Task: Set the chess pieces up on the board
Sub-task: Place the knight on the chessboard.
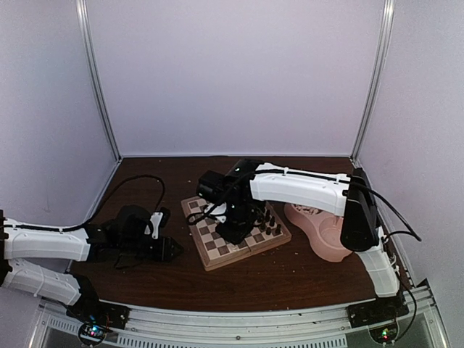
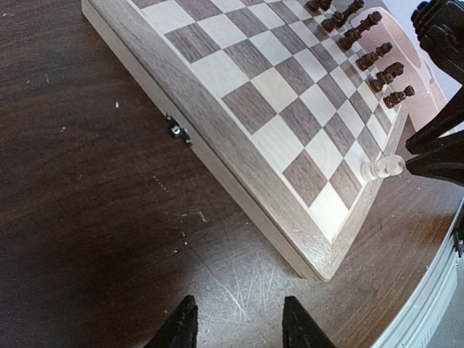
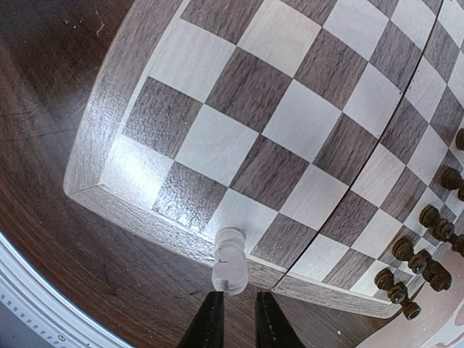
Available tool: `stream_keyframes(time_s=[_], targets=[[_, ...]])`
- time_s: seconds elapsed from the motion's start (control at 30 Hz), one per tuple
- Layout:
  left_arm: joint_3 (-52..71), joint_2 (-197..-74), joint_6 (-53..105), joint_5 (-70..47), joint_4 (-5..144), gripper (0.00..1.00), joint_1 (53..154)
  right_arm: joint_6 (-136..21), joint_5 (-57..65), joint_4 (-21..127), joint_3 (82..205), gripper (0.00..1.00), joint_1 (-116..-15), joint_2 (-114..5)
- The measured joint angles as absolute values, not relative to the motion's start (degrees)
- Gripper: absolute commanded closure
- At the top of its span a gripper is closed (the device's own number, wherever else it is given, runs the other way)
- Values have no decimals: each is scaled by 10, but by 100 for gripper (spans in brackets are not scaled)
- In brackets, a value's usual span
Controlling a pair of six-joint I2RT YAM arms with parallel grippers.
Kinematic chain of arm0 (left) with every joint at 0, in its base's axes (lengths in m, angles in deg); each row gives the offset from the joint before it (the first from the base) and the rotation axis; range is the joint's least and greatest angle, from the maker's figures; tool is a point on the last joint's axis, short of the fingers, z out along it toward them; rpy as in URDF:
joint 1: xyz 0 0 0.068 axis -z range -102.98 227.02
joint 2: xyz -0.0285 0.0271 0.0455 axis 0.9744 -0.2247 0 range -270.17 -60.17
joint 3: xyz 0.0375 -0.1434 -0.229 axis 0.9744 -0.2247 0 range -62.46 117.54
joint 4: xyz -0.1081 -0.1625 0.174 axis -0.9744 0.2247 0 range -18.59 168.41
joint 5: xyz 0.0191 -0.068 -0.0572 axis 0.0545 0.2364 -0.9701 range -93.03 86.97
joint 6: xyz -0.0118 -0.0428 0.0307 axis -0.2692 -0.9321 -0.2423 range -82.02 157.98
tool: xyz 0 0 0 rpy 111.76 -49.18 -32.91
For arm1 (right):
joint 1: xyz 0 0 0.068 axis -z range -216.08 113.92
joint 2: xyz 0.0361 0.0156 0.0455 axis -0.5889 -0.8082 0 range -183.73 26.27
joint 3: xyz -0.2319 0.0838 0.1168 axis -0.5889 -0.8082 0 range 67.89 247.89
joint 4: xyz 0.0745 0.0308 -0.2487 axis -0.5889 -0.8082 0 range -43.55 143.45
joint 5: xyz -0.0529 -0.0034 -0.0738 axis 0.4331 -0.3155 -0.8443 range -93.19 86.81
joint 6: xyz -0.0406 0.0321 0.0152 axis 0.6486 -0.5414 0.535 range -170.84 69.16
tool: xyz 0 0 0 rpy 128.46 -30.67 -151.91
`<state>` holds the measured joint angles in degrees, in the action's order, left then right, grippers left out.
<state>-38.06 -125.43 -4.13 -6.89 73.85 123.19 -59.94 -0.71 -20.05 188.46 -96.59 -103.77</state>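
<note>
The wooden board (image 1: 212, 246) lies in the middle of the table. One cream-white chess piece (image 3: 230, 261) stands upright on a light square at the board's (image 3: 290, 123) near edge; it also shows in the left wrist view as a white piece (image 2: 382, 169). My right gripper (image 3: 235, 322) hangs just above its top, its jaws a narrow gap apart and nothing between them. My left gripper (image 2: 239, 326) is open over bare table just off the corner of the board (image 2: 275, 87). From above, the right gripper (image 1: 232, 235) is over the board and the left gripper (image 1: 172, 249) is left of it.
Dark brown pieces (image 3: 428, 254) stand in rows along the board's right side, seen too in the left wrist view (image 2: 362, 36). A pink double bowl (image 1: 322, 228) sits right of the board. A small metal latch (image 2: 176, 131) sticks out of the board's side.
</note>
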Motion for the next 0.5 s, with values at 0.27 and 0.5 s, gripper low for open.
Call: stream_keyframes(time_s=[0.27, 0.5], targets=[[-379, -1239, -35, -82, 753, 53, 1232, -597, -14, -176, 1858, 78, -964, -1013], [-286, -1295, -18, -82, 823, 51, 1272, -597, -37, -64, 1675, 79, -944, -825]])
